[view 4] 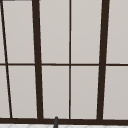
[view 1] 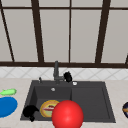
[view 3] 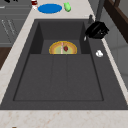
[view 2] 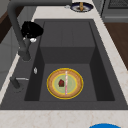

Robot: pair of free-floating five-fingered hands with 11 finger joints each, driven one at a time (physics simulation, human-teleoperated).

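- Front view, overall: a dark sink (view 1: 105, 100) is sitting in a pale stone counter (view 1: 15, 83) beneath a window with dark bars (view 1: 37, 32); a large red ball (view 1: 67, 115) is filling the foreground at 6 o'clock and is covering part of the basin.
- Right hand (view 1: 67, 76): it is hovering on the back ledge just beside the faucet (view 1: 56, 71), at 3 o'clock from the faucet's base. In the left side view this hand (view 2: 31, 30) is lying against the upright of the faucet (view 2: 17, 27), above a small white knob (view 2: 32, 39). Whether its fingers are clenched or released cannot be told.
- Left hand (view 1: 30, 111): it is hanging over the basin's front left corner, at 9 o'clock from the plate (view 1: 48, 108); its fingers are looking curled downward and are grasping nothing visible.
- Plate: it is lying flat on the floor of the deeper left basin; in the left side view the plate (view 2: 65, 83) is showing a yellow rim, a green centre, a pale stripe and a small dark red bit. Flat on the floor, it is probably resting steadily.
- Counter, left: a blue disc (view 1: 7, 106) is lying at 9 o'clock from the sink, with a green vegetable (view 1: 8, 92) just behind it.
- Counter, right: a dark dish (view 1: 125, 109) is sitting at 3 o'clock at the frame's edge; the left side view is showing this dish (view 2: 81, 7) holding something orange.
- Upper view: the window panes (view 4: 53, 35) are appearing blank and pale, with the faucet's tip (view 4: 56, 121) rising at 6 o'clock.
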